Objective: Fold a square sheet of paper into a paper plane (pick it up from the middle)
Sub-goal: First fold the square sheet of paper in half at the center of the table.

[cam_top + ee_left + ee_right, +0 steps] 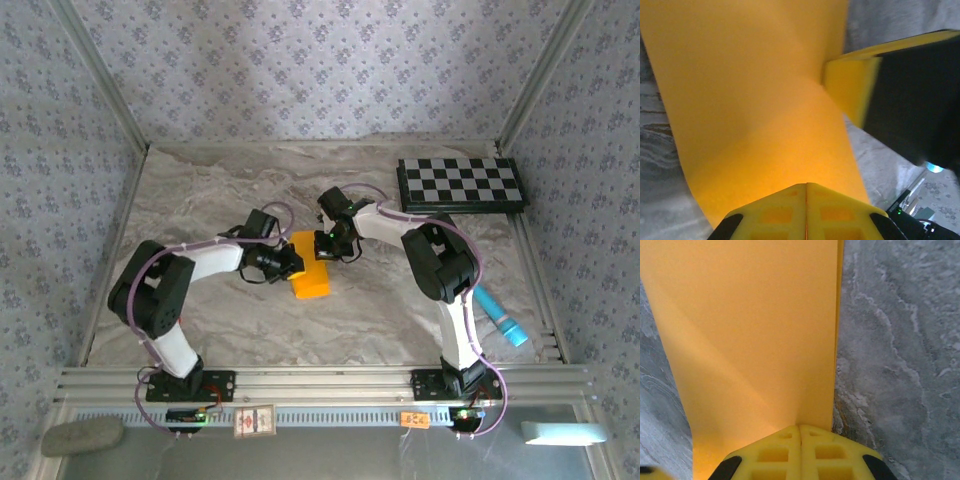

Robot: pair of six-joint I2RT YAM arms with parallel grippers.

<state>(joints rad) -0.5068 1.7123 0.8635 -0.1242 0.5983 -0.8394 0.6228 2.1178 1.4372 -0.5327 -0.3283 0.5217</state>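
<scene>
Near the middle of the table [200,310], the sheet of paper [312,282] is pinched by the right gripper at its 2 o'clock edge; the left gripper [292,266] is at its 9 o'clock edge, not pinching it. From the sheet, a checkerboard [460,183] is placed at 2 o'clock, and a tube [500,318] at 4 o'clock, near the table's right edge.

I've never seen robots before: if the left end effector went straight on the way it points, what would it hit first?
The paper just ahead of it, first. Beyond that, probably the right end effector, gripping the same paper ahead and slightly aside; depth is unclear.
</scene>
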